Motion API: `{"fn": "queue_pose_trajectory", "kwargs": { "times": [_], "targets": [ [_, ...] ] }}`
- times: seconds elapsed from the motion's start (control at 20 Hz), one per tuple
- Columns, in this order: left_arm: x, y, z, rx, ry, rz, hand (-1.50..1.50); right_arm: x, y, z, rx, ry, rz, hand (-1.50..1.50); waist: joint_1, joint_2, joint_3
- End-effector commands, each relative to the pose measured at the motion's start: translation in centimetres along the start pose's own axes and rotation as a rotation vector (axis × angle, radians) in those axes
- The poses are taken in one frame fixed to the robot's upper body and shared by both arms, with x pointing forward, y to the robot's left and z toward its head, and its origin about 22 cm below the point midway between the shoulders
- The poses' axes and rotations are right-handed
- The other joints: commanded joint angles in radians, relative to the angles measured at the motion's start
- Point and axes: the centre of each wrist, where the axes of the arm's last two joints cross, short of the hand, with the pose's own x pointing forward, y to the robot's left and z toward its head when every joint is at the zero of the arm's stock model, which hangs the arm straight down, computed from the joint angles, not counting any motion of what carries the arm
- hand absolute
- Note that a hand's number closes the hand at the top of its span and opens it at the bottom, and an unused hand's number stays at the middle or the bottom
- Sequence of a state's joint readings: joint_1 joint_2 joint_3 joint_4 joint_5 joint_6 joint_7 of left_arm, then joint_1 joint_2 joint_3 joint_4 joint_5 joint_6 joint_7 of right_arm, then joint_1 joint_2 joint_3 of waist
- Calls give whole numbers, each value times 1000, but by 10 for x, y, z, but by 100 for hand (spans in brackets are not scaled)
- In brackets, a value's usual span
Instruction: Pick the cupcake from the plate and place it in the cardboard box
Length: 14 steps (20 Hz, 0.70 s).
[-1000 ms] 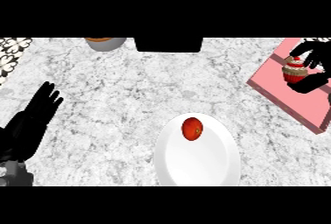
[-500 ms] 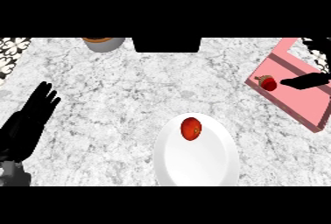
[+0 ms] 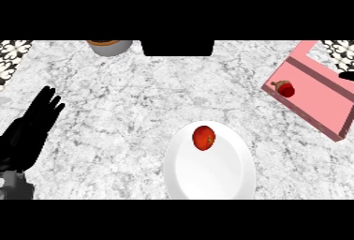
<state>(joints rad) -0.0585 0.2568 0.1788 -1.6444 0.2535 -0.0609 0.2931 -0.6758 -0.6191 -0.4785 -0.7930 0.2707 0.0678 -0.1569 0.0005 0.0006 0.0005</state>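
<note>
Drawn back to the right edge: black right hand (image 3: 348,75), small red cupcake with a brown top (image 3: 283,87) left in the shallow pink box (image 3: 314,101)

Nearest, at the left, the black left hand (image 3: 31,133) is rested flat and open, with nothing held. Well apart from it, the round white plate (image 3: 214,180) is set on the grey-white marble counter (image 3: 124,103), and only a round red fruit (image 3: 203,137) is left on it. Farther right, the cupcake lies on the box floor, seemingly tipped sideways. Of the right hand only a sliver is shown, apart from the cupcake; whether it is open or curled cannot be told.

The cupcake is judged light, soft and easily crushed; if taken up again, it would best be held low round its sides, never by the top.

Half a second ago the right hand was beside the cupcake; a second ago the cupcake was enclosed in it above the box. Nothing else has been shifted, and the placing is judged done
</note>
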Motion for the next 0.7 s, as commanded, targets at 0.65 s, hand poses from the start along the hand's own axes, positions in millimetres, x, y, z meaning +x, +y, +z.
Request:
{"fn": "queue_pose_trajectory", "kwargs": {
  "times": [0.65],
  "targets": [
    [-6,6,-1,-19,5,-13,0,-53,-133,35,4,-1,-97,-150,17,5,1]
  ]
}}
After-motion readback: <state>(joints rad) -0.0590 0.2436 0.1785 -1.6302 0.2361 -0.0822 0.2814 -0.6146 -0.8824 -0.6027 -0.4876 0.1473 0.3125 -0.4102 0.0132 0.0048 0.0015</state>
